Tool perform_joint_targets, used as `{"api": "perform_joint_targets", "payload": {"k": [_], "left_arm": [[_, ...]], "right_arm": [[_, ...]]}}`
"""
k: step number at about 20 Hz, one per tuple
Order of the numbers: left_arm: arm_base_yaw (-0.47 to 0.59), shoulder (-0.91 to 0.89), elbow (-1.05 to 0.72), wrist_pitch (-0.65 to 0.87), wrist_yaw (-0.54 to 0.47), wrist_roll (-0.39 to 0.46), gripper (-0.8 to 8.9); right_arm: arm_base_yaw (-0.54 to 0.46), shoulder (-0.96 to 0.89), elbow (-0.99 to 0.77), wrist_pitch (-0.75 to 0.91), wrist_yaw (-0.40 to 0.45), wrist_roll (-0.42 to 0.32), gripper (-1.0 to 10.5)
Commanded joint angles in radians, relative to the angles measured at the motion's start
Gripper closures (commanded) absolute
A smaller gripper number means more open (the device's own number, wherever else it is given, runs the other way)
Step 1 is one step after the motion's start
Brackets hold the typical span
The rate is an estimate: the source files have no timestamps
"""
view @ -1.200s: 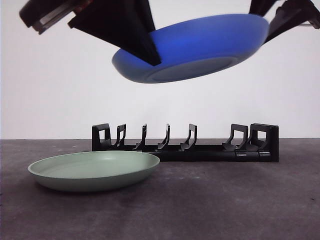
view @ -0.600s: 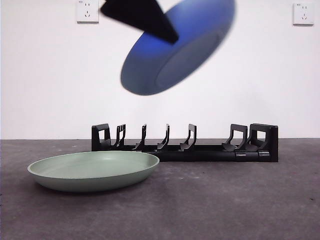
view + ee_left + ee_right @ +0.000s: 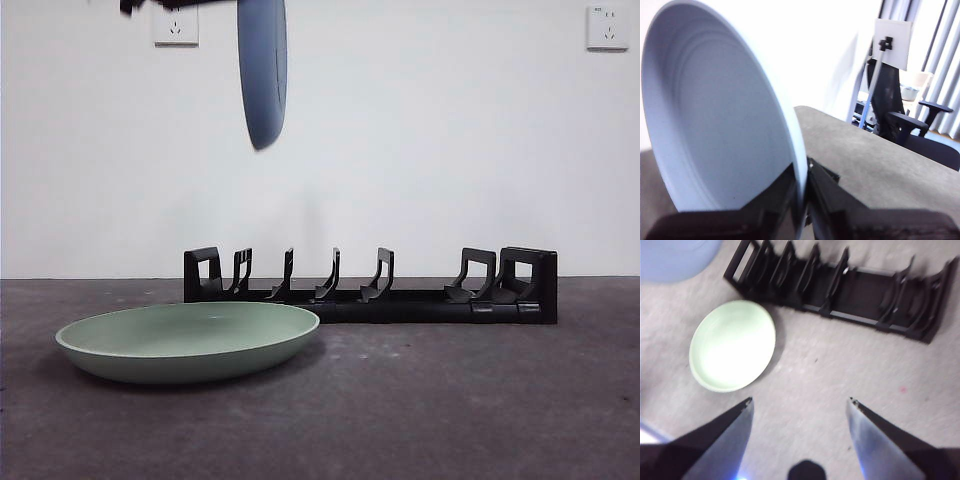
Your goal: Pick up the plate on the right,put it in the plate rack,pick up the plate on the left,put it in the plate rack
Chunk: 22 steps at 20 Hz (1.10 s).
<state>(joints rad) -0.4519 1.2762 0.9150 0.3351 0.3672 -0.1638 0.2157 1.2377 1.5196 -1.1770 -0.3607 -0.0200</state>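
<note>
A blue plate (image 3: 262,70) hangs high above the left part of the plate rack (image 3: 370,292), turned upright and seen edge-on. My left gripper (image 3: 804,175) is shut on its rim, and the plate's pale inside (image 3: 715,125) fills the left half of the left wrist view. A green plate (image 3: 188,340) lies flat on the table in front of the rack's left end. From high above the table, my right gripper (image 3: 800,405) looks down, open with nothing between its fingers. Its view holds the green plate (image 3: 732,352), the rack (image 3: 840,290) and a corner of the blue plate (image 3: 675,257).
A white wall with two sockets (image 3: 175,25) stands behind the table. All slots between the rack's prongs hold nothing. Bare grey table surface (image 3: 480,400) lies to the right of the green plate.
The blue plate has swung from a tilt to upright and edge-on, and moved up and left. A second black gripper at the plate's right rim one second ago has left the front view.
</note>
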Motion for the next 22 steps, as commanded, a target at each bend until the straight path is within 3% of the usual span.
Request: {"api": "perform_joint_targets", "payload": {"k": [1,13,22], "left_arm": [[0.033,0.062,-0.003,0.034,0.008,-0.069,8.22],[0.065,0.314,0.026,0.127,0.017,-0.054,8.22],[0.065,0.385,0.049,0.045,-0.029,0.062,8.22]], "right_arm": [[0.015,0.003,-0.013,-0.018,-0.014,-0.013,6.3],[0.164,0.003,-0.014,-0.048,-0.002,-0.01,6.3],[0.204,0.003,-0.014,-0.037,0.055,-0.006,6.3]]}}
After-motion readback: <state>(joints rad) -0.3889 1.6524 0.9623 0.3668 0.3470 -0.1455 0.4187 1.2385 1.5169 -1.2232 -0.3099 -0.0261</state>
